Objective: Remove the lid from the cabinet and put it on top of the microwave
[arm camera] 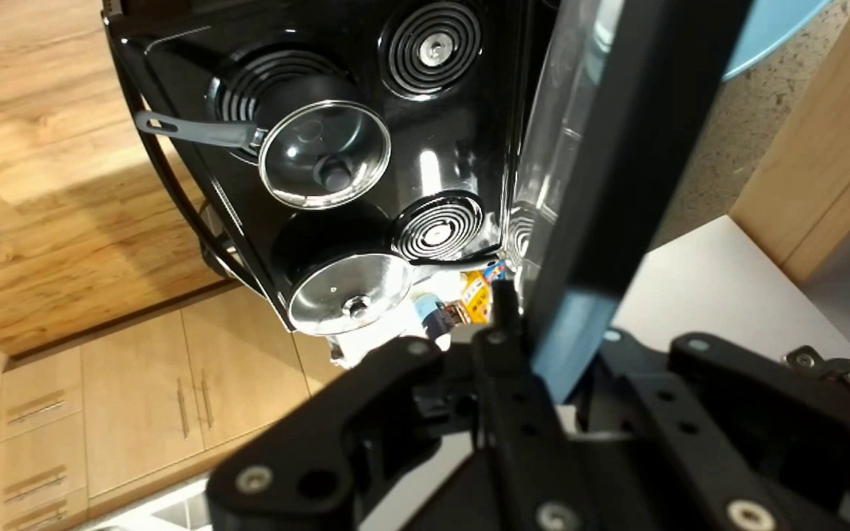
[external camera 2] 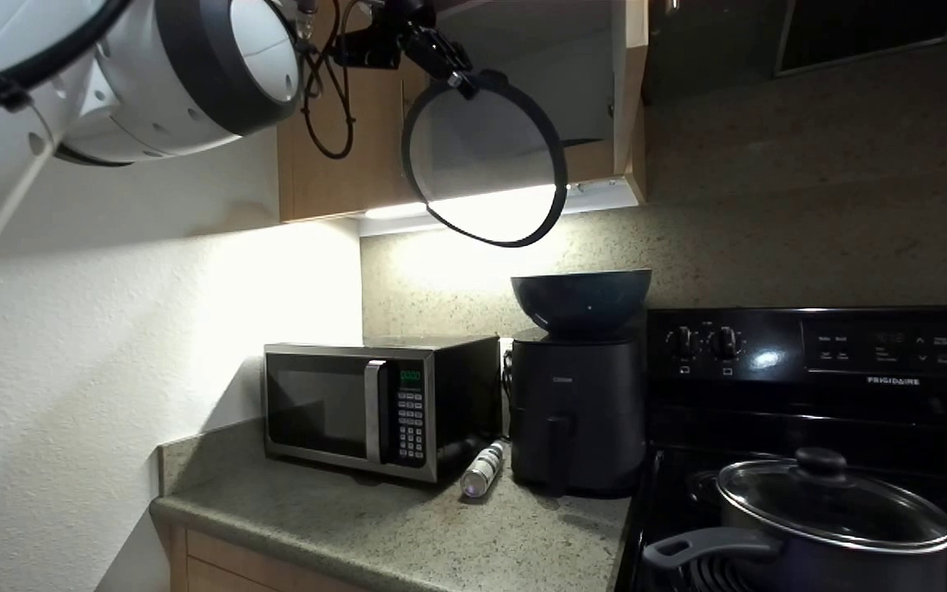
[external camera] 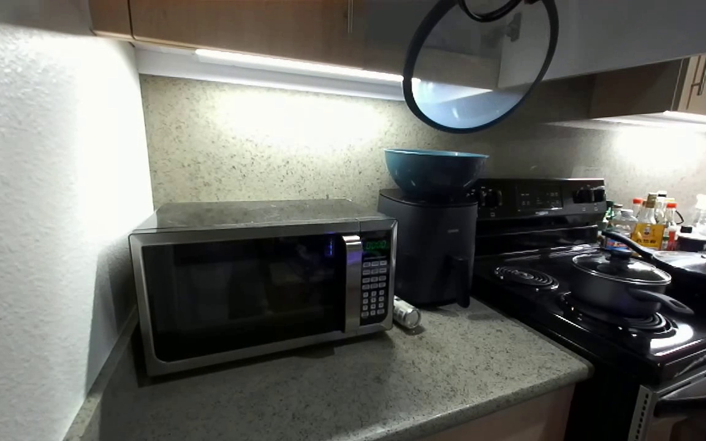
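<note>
Glass ringed in black, the lid (external camera 2: 482,160) hangs upper centre in an exterior view, its rim pinched in the tool (arm camera: 561,341). It looks clear of the cabinet (external camera 2: 362,177); laying it atop the microwave (external camera 2: 350,407), lower left, remains.

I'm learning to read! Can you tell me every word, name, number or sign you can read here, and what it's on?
"FRIGIDAIRE": on the stove panel.
"00:00": in green, on the microwave.
Too small or blurred to read: the microwave's buttons, the stove panel's other markings, and the labels on the air fryer, tube and bottles.
</note>
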Available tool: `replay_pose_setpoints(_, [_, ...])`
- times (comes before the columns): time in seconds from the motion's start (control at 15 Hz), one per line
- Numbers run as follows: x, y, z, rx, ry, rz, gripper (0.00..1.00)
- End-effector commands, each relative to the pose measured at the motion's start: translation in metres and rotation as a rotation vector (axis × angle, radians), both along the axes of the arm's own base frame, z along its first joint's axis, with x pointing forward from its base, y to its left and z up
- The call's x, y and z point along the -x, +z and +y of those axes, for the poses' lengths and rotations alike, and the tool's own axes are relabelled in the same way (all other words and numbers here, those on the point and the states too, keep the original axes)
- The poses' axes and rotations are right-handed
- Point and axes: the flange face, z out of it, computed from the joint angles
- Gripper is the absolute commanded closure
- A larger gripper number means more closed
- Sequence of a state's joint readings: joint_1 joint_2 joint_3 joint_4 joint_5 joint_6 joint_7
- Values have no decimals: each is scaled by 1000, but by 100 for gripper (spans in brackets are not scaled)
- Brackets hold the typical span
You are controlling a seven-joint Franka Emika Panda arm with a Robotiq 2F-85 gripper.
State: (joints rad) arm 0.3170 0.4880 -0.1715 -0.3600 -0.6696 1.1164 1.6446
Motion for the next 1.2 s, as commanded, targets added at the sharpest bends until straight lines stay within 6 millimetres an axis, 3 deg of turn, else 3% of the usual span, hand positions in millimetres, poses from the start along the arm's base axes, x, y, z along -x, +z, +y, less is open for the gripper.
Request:
replay_pose_setpoints(0.0, [-2,-2,-1,3,-2,3,90])
replay_pose_setpoints(0.2, [-7,-7,7,-5,24,15,93])
replay_pose_setpoints(0.67, [-52,-57,14,4,30,67,93])
replay_pose_setpoints(0.87, [-68,-74,46,54,130,103,93])
replay_pose_setpoints(1.13, [-78,-92,103,112,292,133,93])
